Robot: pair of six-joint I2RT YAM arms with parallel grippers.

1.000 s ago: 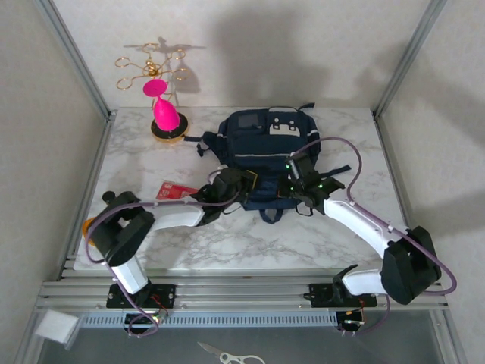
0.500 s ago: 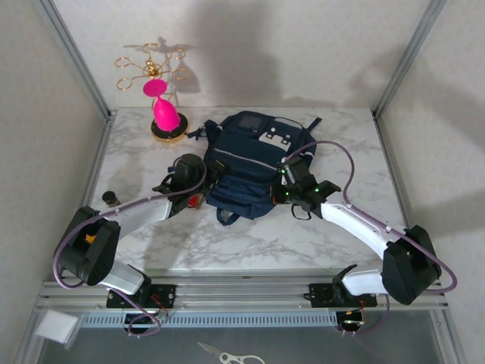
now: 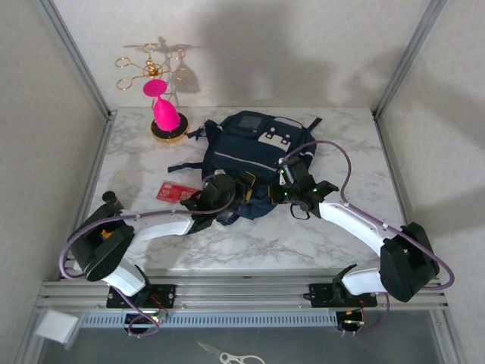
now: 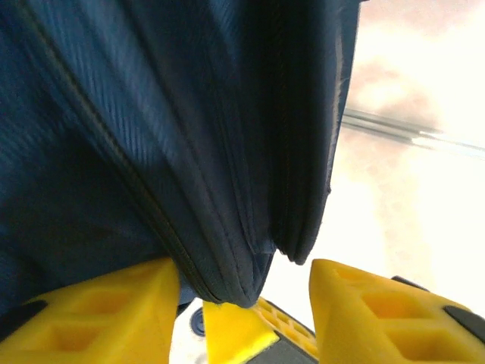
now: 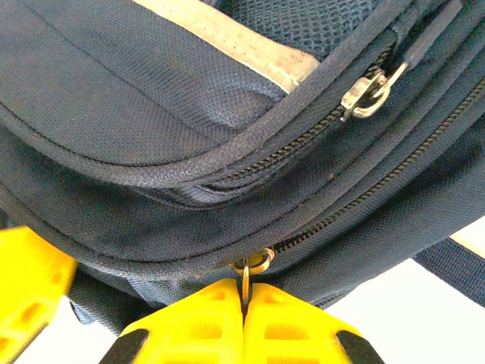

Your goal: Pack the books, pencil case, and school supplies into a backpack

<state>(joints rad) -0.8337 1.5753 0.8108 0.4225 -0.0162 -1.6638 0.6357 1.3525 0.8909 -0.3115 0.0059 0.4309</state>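
The backpack (image 3: 254, 155) is navy with a white stripe and grey-white patches. Left of it is a red box (image 3: 173, 192) with white markings. The table (image 3: 303, 235) is white, grey-veined marble. The left gripper (image 4: 246, 267) and right gripper (image 5: 244, 287) have yellow fingers.

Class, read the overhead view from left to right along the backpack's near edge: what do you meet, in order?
Flat red box → left gripper → right gripper. The backpack stretches across both grippers, so it has no clear place in the order.
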